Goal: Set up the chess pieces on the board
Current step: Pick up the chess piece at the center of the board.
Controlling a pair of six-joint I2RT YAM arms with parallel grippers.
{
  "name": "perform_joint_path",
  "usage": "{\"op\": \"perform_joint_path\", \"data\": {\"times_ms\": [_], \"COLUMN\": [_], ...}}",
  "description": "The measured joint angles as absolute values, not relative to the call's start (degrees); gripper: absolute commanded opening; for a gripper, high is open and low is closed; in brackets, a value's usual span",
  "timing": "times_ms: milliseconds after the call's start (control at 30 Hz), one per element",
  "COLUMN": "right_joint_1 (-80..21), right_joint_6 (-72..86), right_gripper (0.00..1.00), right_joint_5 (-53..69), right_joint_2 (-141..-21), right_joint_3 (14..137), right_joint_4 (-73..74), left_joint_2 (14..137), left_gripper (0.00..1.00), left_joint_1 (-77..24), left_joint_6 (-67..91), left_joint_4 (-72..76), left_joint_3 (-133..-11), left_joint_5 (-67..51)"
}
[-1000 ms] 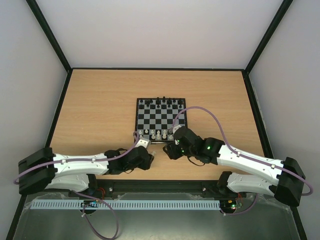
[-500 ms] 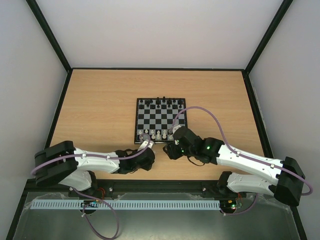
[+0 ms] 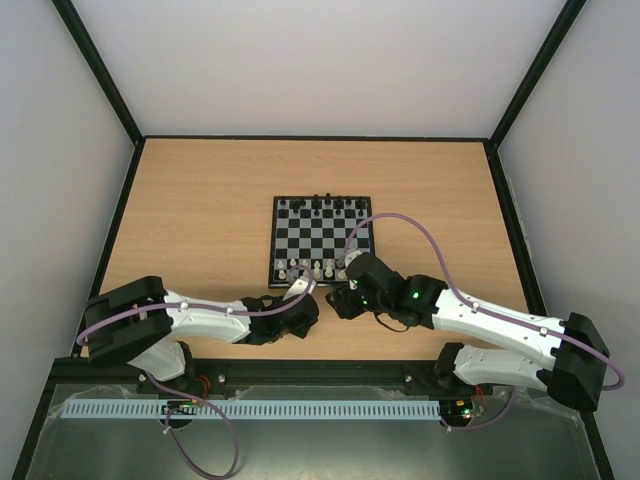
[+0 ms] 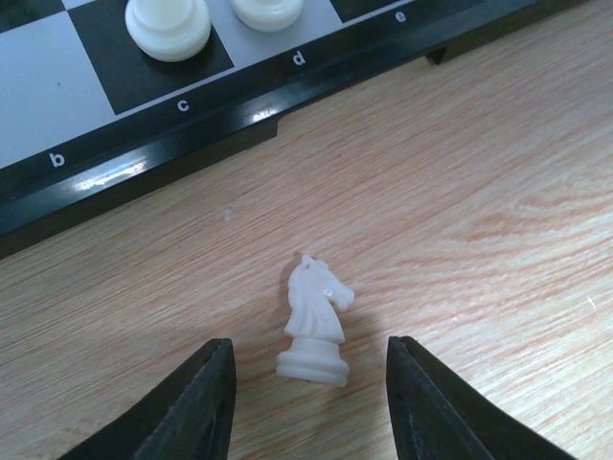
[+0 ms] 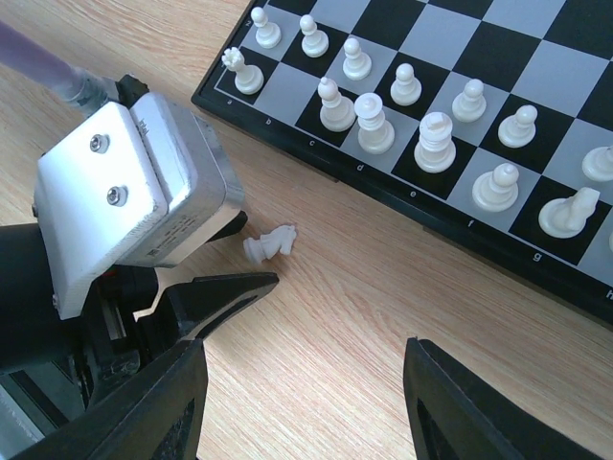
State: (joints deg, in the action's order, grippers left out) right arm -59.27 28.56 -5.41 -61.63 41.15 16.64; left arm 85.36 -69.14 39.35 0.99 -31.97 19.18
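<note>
Since the white knight (image 4: 314,321) lies loose on the table (image 4: 498,240) just off the board (image 4: 192,134) edge, with left gripper (image 4: 307,388) fingers flanking it, gaps both sides, an off-centre squeeze could turn it. Right gripper (image 5: 305,374) gapes, empty.

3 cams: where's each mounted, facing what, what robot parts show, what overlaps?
Top external: above and behind the bases, looking down over the table; left arm, right arm and the board show.
Left wrist: on that wrist, looking down at a white knight on the wood beside the board's edge; left fingers frame it.
Right wrist: on that wrist, facing the board's near rows and the left arm's silver wrist block; right fingers at bottom.
Shared: both wrist views show the knight.
</note>
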Motion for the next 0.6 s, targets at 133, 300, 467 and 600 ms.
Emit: {"op": "perform_joint_path", "data": {"times_ms": [133, 300, 467, 600], "right_joint_1": [-59.27, -59.27, -59.27, -59.27], "right_joint_6": [28.56, 28.56, 28.56, 28.56], "right_gripper": [0.57, 0.57, 0.57, 0.57], "right_joint_5": [-5.41, -5.41, -5.39, -5.41], "right_joint_2": [-61.63, -61.63, -61.63, -61.63], "right_joint_3": [41.15, 41.15, 41.12, 41.06], "right_joint_4": [16.64, 16.64, 16.64, 16.64], "left_joint_2": [85.78, 86.32, 86.85, 86.91], "left_gripper": [0.38, 0.32, 0.2, 0.15], "left_joint_1": [-69.17, -69.17, -69.17, -69.17], "left_joint_6": [39.11, 39.0, 38.94, 39.09], "left_joint_4": [0.97, 0.99, 1.02, 1.1], "left_joint_3": [-32.21, -32.56, -32.84, -32.84], "left_joint_5": [19.49, 19.9, 20.21, 20.45]}}
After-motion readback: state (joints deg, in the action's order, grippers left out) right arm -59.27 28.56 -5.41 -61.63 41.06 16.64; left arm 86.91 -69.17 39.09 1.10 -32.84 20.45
